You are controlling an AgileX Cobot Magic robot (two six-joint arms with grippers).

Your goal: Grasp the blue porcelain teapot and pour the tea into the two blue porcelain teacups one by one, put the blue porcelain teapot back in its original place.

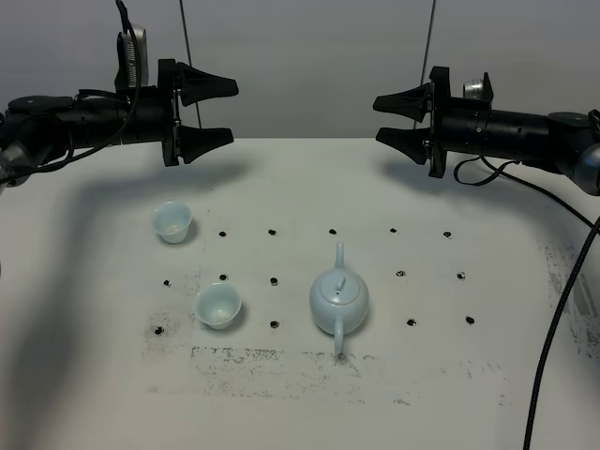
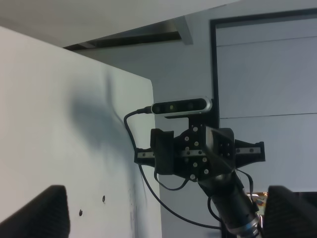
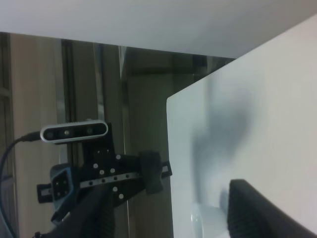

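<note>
Left tool and right tool gape (both empty); teapot sits well below, between them.

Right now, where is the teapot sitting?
In the high view, the blue porcelain teapot stands on the white table, slightly right of centre toward the front, with the nearer teacup apart on its left.

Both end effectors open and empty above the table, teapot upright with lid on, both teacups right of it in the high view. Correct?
No. The exterior high view shows the far teacup and near teacup left of the teapot, not right. The left end effector and right end effector are open, empty; lid on.
</note>
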